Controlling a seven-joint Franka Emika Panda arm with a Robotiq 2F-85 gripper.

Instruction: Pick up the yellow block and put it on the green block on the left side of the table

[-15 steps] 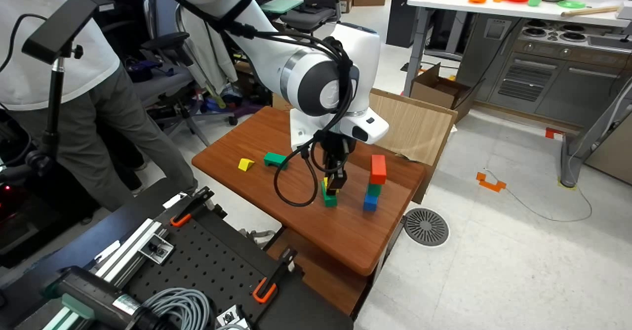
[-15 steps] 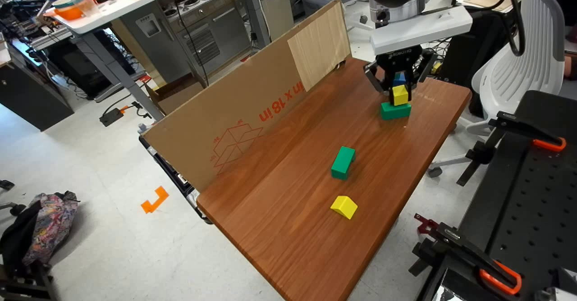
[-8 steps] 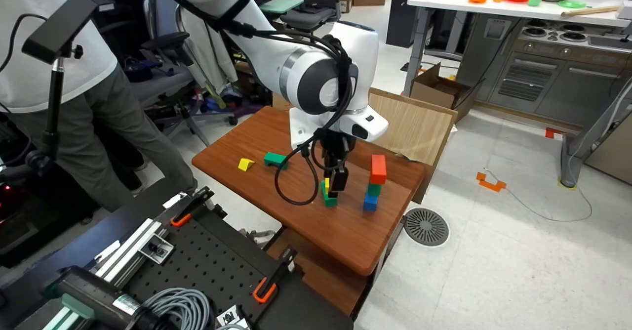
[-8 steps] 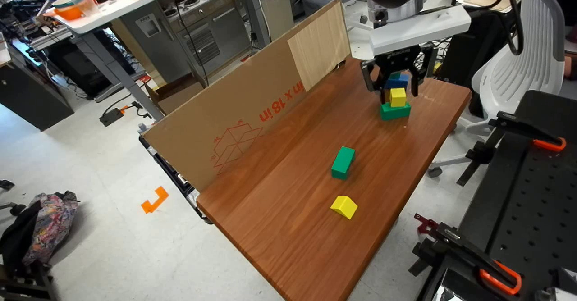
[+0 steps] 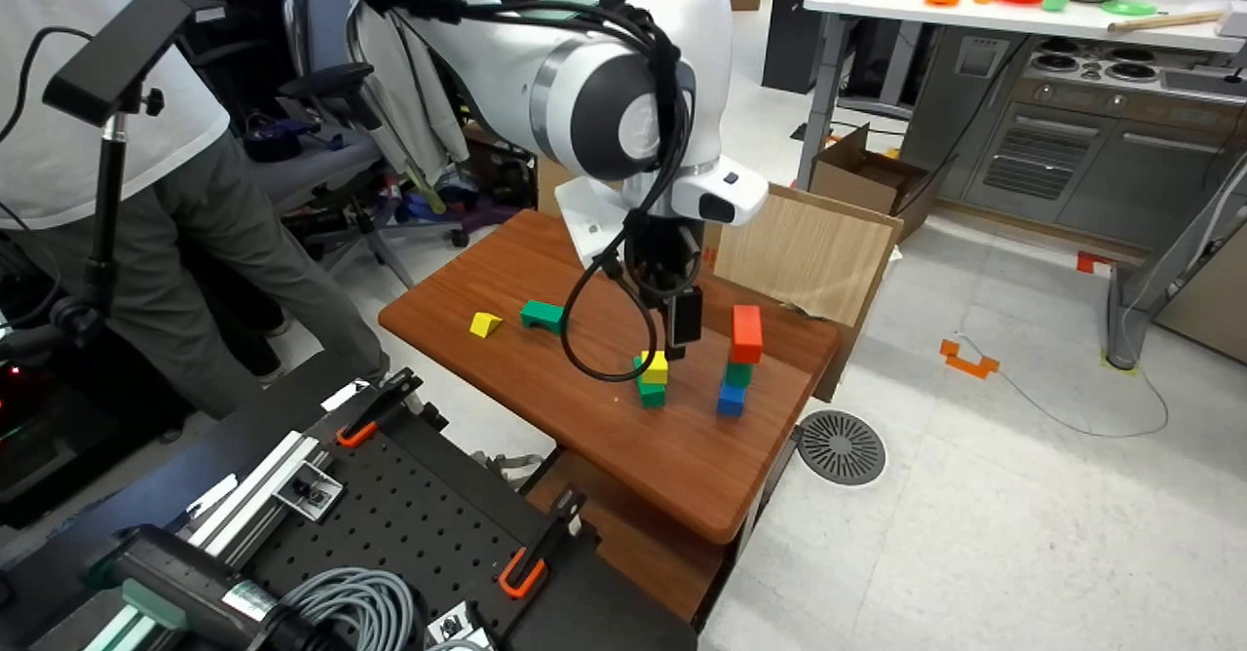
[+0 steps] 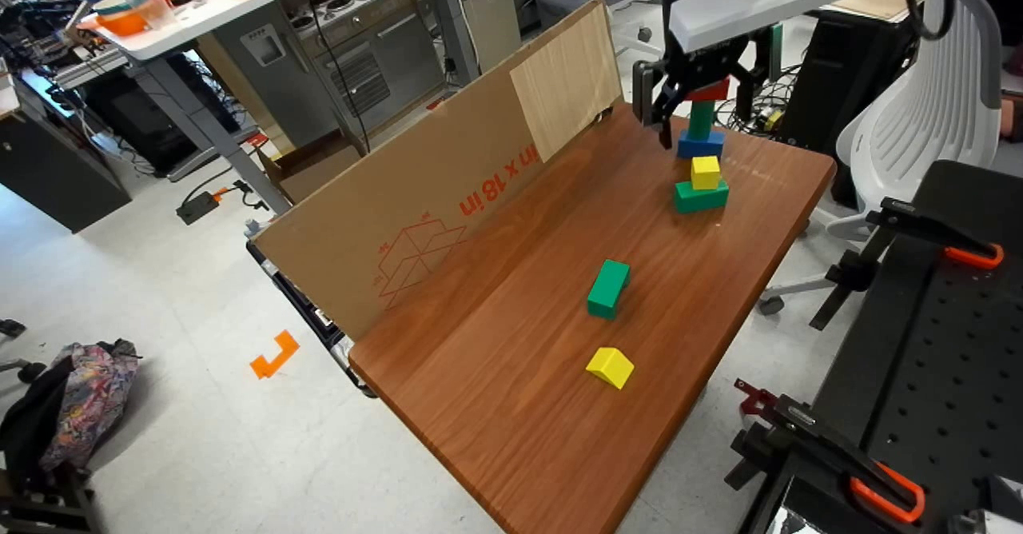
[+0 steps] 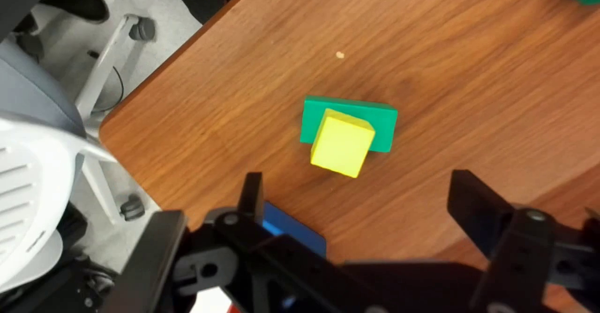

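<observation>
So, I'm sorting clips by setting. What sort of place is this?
Probably a robotics lab or workshop: a robot arm over a table, and a perforated bench with clamps. The kitchen unit leaves some doubt.

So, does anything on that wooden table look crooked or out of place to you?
Slightly: in the wrist view, the yellow block sits a little twisted on the green block beneath it, their edges not lining up. A small pale speck also shows on the table; crumb or chip, I can't tell.

White arm [image 5: 502, 66], dark grey joint cap [image 5: 596, 115], silvery ring [image 5: 547, 91], black cables [image 5: 667, 76], black tool [image 7: 358, 198] with screws [image 7: 536, 215]
</observation>
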